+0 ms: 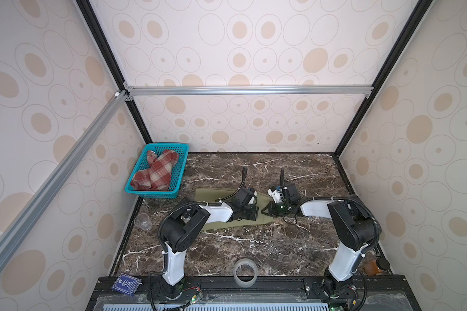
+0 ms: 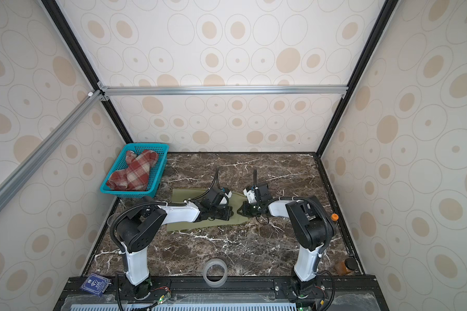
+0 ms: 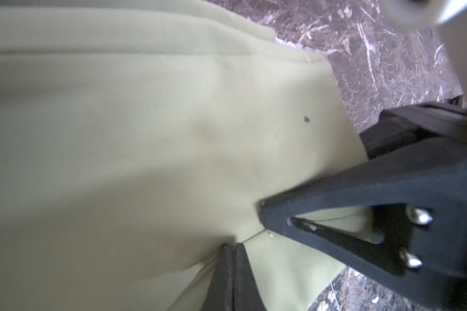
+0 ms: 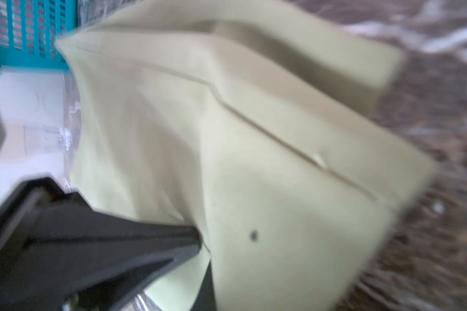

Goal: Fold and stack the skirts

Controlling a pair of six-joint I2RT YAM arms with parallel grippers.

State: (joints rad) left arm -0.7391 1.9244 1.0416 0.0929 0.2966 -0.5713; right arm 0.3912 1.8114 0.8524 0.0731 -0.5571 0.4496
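now: left gripper [image 3: 231,246] and right gripper [image 3: 263,208] both clamped on olive skirt [image 3: 119,134] edge, tips close together, likely to lift it for fold; skirt flat on table [image 1: 254,242]; plaid skirt [image 1: 157,172] bunched in basket [image 1: 182,159].

A teal mesh basket [image 1: 154,194] sits far left on the marble table [image 1: 254,242] — clear cup [image 1: 143,222] nearer, tape roll [image 1: 244,282] at front.

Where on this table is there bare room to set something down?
Free: the back strip of the table from the basket to the right wall; the front stretch between the green skirt and the tape roll. Crowded: the centre, where the left gripper and right gripper pinch it; the cup guards the left edge, the bottle the front right corner.
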